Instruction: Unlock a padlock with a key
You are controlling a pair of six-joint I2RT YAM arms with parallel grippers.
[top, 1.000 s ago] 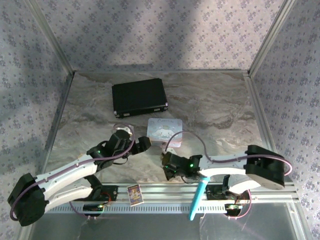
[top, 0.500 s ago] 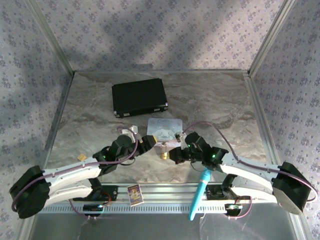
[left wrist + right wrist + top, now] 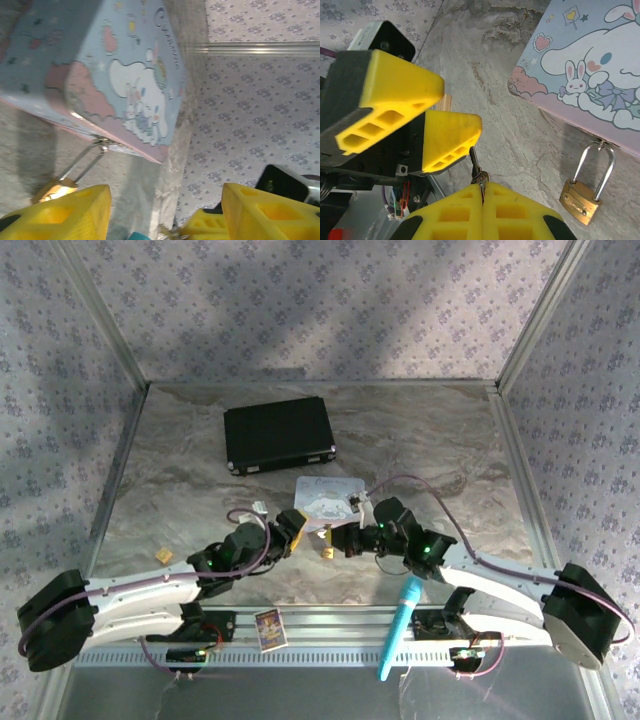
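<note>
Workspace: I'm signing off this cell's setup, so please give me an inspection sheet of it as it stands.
Surface: grey marbled tabletop, flat.
Job's things: small brass padlock lying by pastel cartoon tin, shackle at its edge; thin silvery key pinched by right gripper.
Clutter: black rectangular case, tan block, teal stick, small card.
Grippers: right shut on key; left gripper open, close to it.
Cables: purple cables looped along arms.
Surroundings: floral-patterned walls.

no legible text, cursive script on tin (image 3: 167, 37) unreadable
</note>
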